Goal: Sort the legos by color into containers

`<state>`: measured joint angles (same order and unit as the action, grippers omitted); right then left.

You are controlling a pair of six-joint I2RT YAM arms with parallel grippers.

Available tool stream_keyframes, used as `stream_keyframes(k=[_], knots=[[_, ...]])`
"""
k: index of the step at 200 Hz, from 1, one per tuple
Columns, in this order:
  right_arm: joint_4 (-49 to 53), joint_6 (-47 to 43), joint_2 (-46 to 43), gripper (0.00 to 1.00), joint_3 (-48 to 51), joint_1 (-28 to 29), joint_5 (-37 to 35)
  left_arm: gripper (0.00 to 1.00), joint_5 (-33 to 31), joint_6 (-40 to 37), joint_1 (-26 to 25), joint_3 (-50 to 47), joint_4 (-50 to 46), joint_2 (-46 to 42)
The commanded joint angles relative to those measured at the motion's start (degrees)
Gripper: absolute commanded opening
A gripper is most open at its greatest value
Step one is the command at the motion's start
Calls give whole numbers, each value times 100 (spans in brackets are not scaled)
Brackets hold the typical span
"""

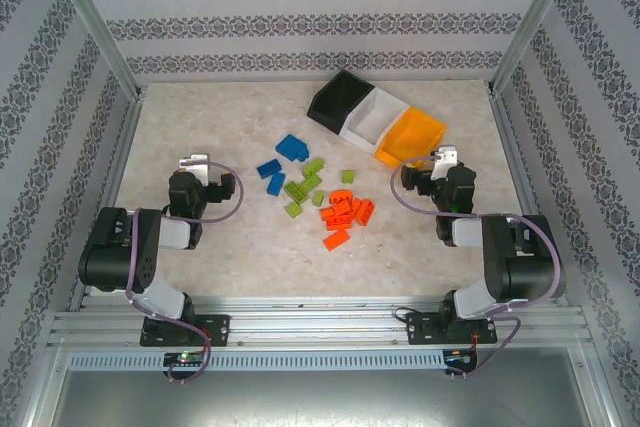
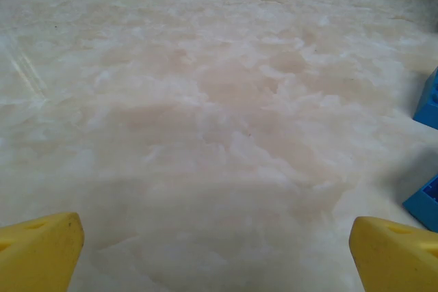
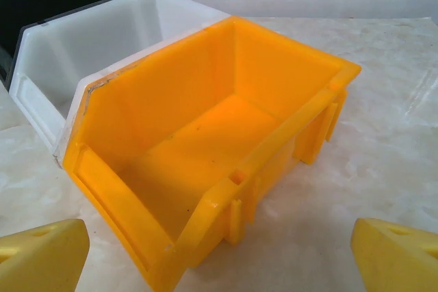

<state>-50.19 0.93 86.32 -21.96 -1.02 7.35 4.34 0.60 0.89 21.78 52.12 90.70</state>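
Pale marbled bench (image 1: 200,127) carries the legos (image 1: 322,199) clustered centrally between two empty, wide-spread claws, the right claw (image 3: 219,254) facing the orange-yellow bin (image 3: 157,94), blue bricks (image 2: 428,100) apparently just right of the left claw (image 2: 217,254).

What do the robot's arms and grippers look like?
The left arm and right arm are chunky black segments with white-grey links, each trailing a looping purple cable. The left gripper and right gripper end in blunt yellow fingertips.

Three joined black, white, orange-yellow plastic bins (image 1: 368,119) sit rear-right on pale tabletop (image 1: 200,117); small blue, green, orange plastic legos (image 1: 340,213) scattered before them, centre
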Motion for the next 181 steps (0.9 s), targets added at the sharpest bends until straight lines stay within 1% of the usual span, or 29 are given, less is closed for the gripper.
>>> stream_keyframes(k=[1, 140, 155, 181], knots=[[-137, 33, 34, 98, -11, -29, -68, 100, 90, -69, 44, 107, 10, 18], [-123, 57, 50, 98, -19, -47, -51, 100, 85, -62, 45, 103, 21, 18], [-46, 113, 43, 98, -61, -30, -277, 100, 104, -62, 53, 115, -5, 10], [-49, 109, 20, 98, -41, -26, -300, 100, 90, -60, 57, 91, 33, 14]])
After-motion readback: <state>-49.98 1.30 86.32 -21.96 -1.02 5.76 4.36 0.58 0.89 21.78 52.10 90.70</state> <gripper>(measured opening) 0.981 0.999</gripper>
